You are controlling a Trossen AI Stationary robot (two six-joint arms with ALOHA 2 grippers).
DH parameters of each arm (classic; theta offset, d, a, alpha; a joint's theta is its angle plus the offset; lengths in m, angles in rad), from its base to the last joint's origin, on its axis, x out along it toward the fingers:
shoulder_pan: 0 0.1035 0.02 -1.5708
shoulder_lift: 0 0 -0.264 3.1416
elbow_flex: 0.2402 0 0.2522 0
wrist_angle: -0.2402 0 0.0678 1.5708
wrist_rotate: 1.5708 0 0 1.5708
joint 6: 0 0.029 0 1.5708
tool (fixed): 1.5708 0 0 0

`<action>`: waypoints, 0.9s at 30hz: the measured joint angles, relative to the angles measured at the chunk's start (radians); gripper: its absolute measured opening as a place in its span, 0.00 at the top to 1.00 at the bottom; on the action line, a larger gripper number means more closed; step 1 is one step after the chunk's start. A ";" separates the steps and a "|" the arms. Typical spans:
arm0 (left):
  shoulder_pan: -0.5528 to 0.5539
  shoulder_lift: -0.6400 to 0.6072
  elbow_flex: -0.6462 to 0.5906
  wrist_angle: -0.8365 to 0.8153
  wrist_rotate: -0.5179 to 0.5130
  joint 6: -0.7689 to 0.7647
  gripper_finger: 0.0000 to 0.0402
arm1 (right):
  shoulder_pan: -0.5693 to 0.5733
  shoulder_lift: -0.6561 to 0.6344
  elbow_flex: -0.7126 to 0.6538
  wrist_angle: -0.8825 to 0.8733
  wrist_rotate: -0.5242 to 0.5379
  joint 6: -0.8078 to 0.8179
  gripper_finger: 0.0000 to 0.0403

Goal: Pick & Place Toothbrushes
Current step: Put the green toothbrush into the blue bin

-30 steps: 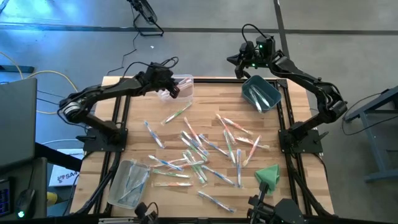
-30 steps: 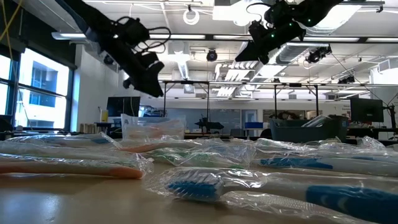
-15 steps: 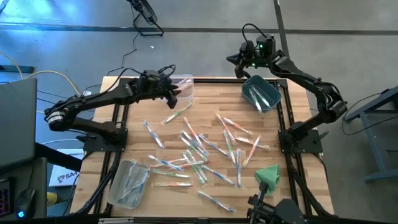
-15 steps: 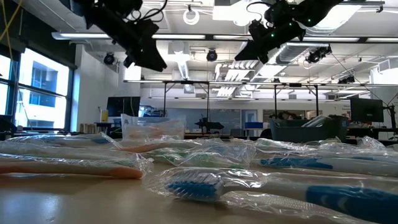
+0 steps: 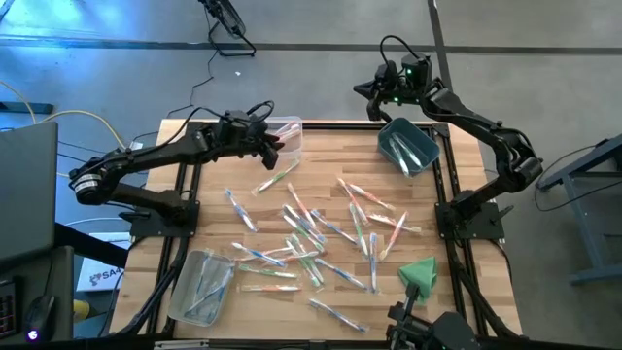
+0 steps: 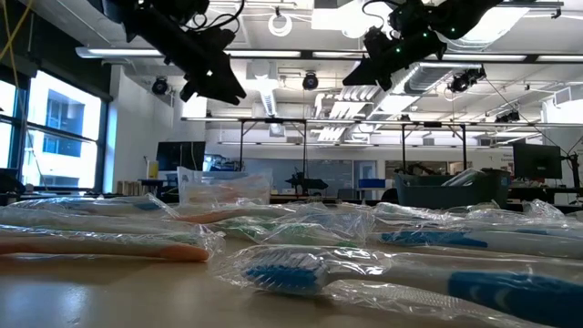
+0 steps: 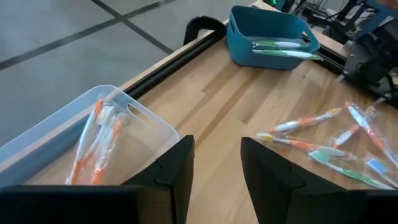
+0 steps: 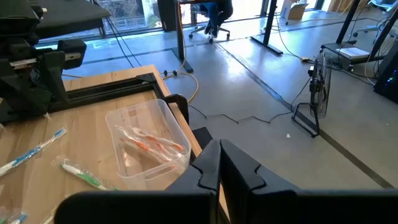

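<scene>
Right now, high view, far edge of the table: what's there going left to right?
Left gripper → clear bin holding orange toothbrushes → bare wood → right gripper → teal bin holding green toothbrushes.

Grey concrete floor (image 5: 321, 24), tall windows (image 6: 55, 137)

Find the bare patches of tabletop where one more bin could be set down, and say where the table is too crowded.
Free: the bare wood between the clear bin and the teal bin along the far edge, and the near right corner beyond the green cloth. Crowded: the middle, strewn with toothbrushes; a second clear bin fills the near left corner.
</scene>
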State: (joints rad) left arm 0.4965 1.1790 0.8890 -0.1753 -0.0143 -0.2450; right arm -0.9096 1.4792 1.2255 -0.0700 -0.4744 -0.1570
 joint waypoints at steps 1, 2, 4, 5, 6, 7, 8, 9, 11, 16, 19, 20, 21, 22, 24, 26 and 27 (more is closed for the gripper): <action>0.000 0.000 0.000 -0.001 0.000 0.001 0.68 | 0.000 0.000 0.000 0.000 0.000 0.000 0.99; 0.000 0.000 0.000 0.000 0.000 0.001 0.68 | 0.000 0.000 0.000 0.000 0.000 0.000 0.99; 0.000 0.000 0.000 0.008 -0.001 -0.012 0.68 | 0.000 0.000 0.000 0.000 0.000 0.000 0.99; 0.000 0.000 0.000 0.015 -0.001 -0.034 0.68 | 0.000 0.000 0.000 0.000 0.000 0.000 0.99; 0.000 0.000 0.000 0.020 -0.001 -0.065 0.68 | 0.000 0.000 0.000 0.000 0.000 0.001 0.99; 0.000 0.000 0.000 0.024 -0.001 -0.100 0.68 | 0.000 0.000 0.000 0.000 0.000 0.001 0.99; 0.000 0.000 0.000 0.026 -0.001 -0.132 0.68 | 0.000 0.000 0.000 0.000 0.000 0.001 0.99; 0.000 0.000 0.000 0.026 -0.002 -0.153 0.68 | 0.000 0.000 0.000 0.000 0.000 0.001 0.99; 0.000 0.001 0.000 0.026 -0.003 -0.156 0.68 | 0.000 0.000 0.000 0.000 0.000 0.001 0.99; 0.000 0.011 -0.001 0.021 -0.003 -0.149 0.68 | 0.000 0.000 0.000 0.000 0.000 0.003 0.99; 0.000 0.011 -0.001 0.024 -0.003 -0.145 0.68 | 0.000 0.000 0.000 0.000 0.000 0.003 0.99; 0.000 0.011 -0.001 0.021 -0.003 -0.145 0.68 | 0.000 0.000 0.000 0.000 0.000 0.003 0.99; 0.000 0.011 -0.001 0.017 -0.003 -0.148 0.68 | 0.000 0.000 0.000 0.000 0.000 0.003 0.99; 0.000 0.011 -0.001 0.013 -0.003 -0.149 0.68 | 0.000 0.000 0.000 0.000 0.000 0.004 0.99; 0.000 0.011 -0.001 -0.001 -0.003 -0.148 0.68 | 0.000 0.000 0.000 0.000 0.000 0.006 0.99; 0.000 0.011 -0.001 -0.021 -0.004 -0.144 0.68 | 0.000 0.000 0.000 -0.001 0.000 0.006 0.99; 0.000 0.011 -0.001 -0.032 -0.004 -0.144 0.68 | 0.000 0.000 0.000 -0.001 0.000 0.006 0.99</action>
State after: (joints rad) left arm 0.4965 1.1896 0.8879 -0.2068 -0.0181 -0.3893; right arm -0.9096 1.4792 1.2255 -0.0711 -0.4740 -0.1505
